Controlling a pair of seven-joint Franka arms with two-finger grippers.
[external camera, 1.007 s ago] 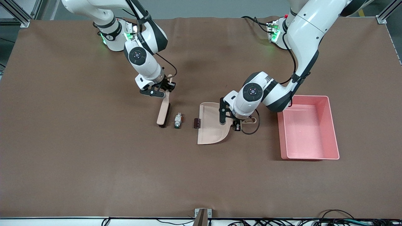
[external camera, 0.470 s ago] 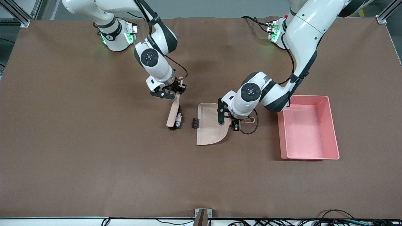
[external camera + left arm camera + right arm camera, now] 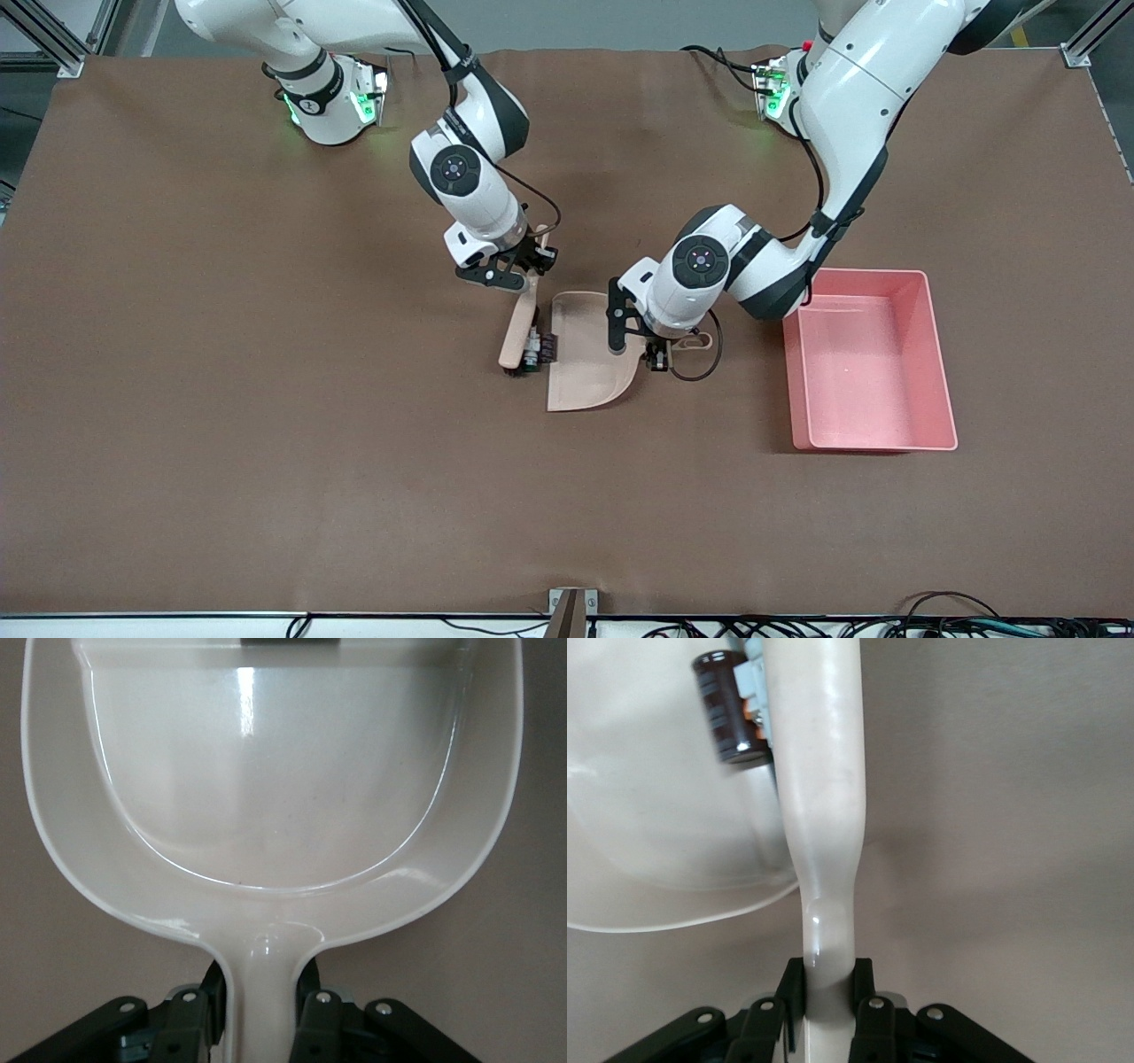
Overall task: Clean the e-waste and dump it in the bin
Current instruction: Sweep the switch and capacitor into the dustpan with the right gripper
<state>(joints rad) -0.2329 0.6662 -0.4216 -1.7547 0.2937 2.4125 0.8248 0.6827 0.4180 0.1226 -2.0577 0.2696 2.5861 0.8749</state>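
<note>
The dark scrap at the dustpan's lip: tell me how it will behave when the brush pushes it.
The dark scrap looks cylindrical, so it may roll. It is tiny beside the brush, probably light. The dustpan looks glossy, so it likely slides.

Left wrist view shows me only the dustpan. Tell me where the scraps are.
Observer: The whitish scrap and the dark scrap lie side by side at the dustpan's open lip.
Operator: Report the brush.
Observer: The brush stands right against the whitish scrap, its handle clamped in the right gripper.
Operator: Now the bin.
Observer: The bin sits beside the dustpan, toward the left arm's end of the table, apart from it.
</note>
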